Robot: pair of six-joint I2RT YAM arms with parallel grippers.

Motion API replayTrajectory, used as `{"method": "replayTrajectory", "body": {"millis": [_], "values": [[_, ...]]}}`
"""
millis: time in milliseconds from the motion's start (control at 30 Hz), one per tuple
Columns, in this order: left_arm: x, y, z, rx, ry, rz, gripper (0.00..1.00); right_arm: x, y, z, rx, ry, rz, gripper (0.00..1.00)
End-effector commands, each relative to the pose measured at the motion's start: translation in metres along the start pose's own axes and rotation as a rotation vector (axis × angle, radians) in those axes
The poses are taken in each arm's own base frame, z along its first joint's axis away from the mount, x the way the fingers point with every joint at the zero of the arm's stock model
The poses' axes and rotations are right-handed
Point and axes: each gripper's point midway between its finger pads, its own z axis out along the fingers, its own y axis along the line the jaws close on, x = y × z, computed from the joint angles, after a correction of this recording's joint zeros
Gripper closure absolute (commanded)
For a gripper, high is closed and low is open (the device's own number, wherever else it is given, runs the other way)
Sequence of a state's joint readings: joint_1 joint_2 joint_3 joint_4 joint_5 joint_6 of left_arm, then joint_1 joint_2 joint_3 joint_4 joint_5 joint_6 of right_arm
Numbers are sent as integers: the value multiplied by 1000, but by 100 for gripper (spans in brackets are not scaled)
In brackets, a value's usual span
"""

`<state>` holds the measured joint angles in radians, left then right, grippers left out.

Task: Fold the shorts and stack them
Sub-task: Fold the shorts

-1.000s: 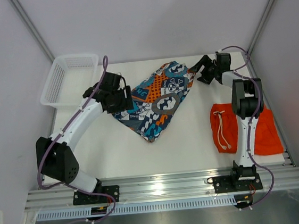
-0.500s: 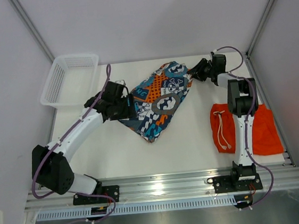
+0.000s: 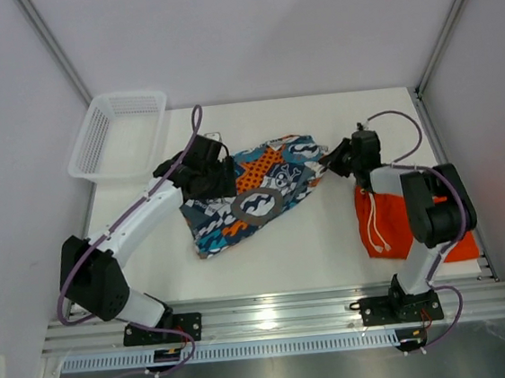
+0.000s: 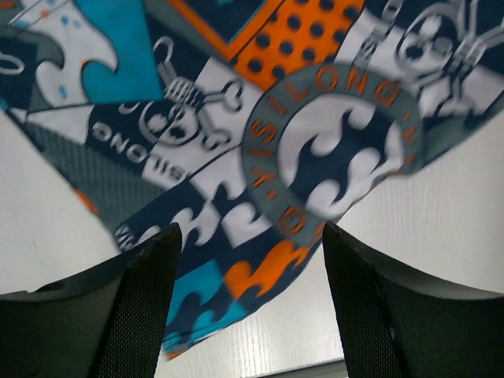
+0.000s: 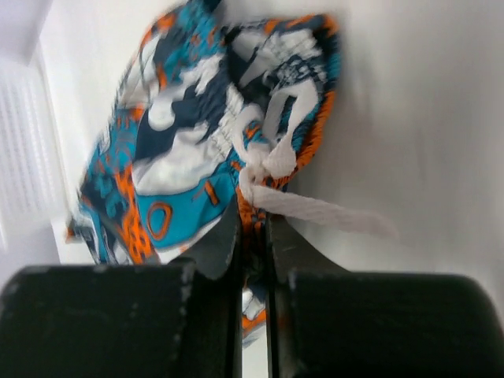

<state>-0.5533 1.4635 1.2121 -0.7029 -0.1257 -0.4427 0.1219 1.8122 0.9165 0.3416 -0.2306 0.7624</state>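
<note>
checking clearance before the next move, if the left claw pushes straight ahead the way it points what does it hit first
The cartoon-print shorts: they lie right past the open left claw, spread on the table. How close is hard to judge.

Spread fingers [image 4: 142, 311] hang over the printed shorts [image 4: 315, 157] (skulls, lettering).

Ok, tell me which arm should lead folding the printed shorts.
Right: the right gripper pinches the printed shorts by the white drawstring; the left gripper hangs open above them, empty.
</note>
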Motion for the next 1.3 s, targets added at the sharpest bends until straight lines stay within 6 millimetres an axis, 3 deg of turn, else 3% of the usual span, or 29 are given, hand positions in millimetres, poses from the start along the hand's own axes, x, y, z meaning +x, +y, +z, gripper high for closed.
{"method": "replayTrajectory", "body": {"millis": [0,33,67,100,233,267,300,400,433,600,700,767,967,1133,1267], "values": [[-30,3,6,-75,-43,11,25,55,10,-22,54,27,-73,100],[-38,1,7,-72,-53,6,25,71,10,-27,57,60,-77,100],[-45,-3,7,-66,-60,-4,25,93,24,-36,33,96,-100,100],[-49,-6,10,-55,-63,-7,25,114,14,-45,66,143,-118,100],[-56,-24,26,14,-53,-7,27,180,16,-82,126,227,-223,92],[-54,-27,31,25,-43,-3,27,194,20,-90,109,251,-249,84],[-55,-29,34,32,-45,1,27,222,25,-106,78,303,-294,51],[-55,-31,35,50,-50,8,27,244,33,-124,35,355,-289,27],[-53,-31,35,57,-47,10,27,248,36,-135,-15,402,-266,24],[-47,-39,26,126,-69,29,27,221,52,-152,-126,422,-244,2],[-40,-38,26,140,-65,46,27,208,49,-153,-154,430,-220,1],[-32,-41,29,170,-49,63,28,200,50,-149,-194,443,-182,1],[-18,-60,37,262,-18,96,35,202,52,-133,-265,490,-172,4],[-10,-65,54,282,-7,106,44,204,44,-110,-245,482,-173,19],[-9,-71,68,296,-14,139,46,203,43,-92,-234,475,-191,23]]}}
